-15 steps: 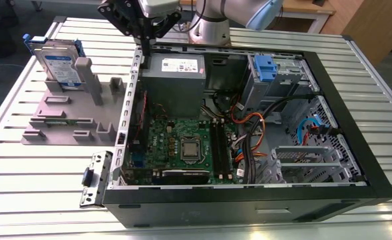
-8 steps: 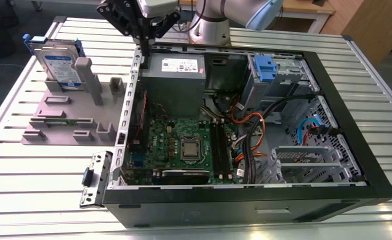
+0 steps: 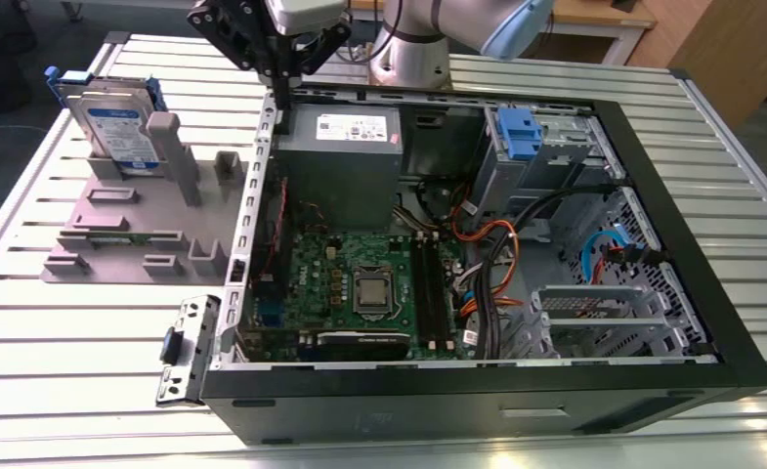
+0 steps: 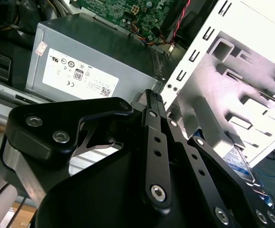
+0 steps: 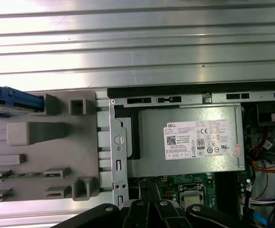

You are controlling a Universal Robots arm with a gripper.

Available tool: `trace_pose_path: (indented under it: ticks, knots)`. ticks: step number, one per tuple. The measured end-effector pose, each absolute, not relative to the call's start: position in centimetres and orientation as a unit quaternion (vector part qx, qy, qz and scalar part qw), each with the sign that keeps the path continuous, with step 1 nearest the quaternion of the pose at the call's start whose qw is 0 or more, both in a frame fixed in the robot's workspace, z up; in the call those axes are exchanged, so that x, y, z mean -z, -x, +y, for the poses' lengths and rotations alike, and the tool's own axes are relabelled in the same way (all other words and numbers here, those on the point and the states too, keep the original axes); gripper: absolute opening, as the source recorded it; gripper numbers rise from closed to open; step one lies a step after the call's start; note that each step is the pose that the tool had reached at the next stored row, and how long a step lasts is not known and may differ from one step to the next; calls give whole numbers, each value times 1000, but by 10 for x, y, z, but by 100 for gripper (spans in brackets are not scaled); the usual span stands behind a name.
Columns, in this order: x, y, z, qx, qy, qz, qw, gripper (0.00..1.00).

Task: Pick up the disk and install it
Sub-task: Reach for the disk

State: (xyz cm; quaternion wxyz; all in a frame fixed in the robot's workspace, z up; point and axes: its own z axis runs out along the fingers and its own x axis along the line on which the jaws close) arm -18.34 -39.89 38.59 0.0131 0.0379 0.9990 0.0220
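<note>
To my eye the main risk was a collision. The gripper [image 3: 280,83] hung over the far-left corner of the open computer case [image 3: 488,396], just above its thin metal wall and beside the grey power supply [image 3: 344,132]. A descent from there, or a low sideways sweep, would likely have caught that edge. The disk [image 3: 106,122] had not been picked up. It stood upright in a slot of the grey holder [image 3: 136,230] on the table [image 3: 44,342], at the exterior view's left, apart from the gripper and outside the case. Standing on edge like that, it looked liable to tip or jam in the slot if it were gripped off-centre or pulled at a slant. The loose orange and black cables [image 3: 488,244] inside the case also seemed a likely snag for anything carried in toward the drive cage [image 3: 539,147]. The jaws looked closed, tip against tip. They held nothing and touched nothing that I could make out, so in that state they could not have straddled the disk.
</note>
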Motion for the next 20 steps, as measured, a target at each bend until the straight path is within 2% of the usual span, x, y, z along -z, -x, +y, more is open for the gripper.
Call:
trace_pose_path:
  ticks: [20]
  knots:
    - [-385, 188, -399, -22, -38, 999, 13, 10]
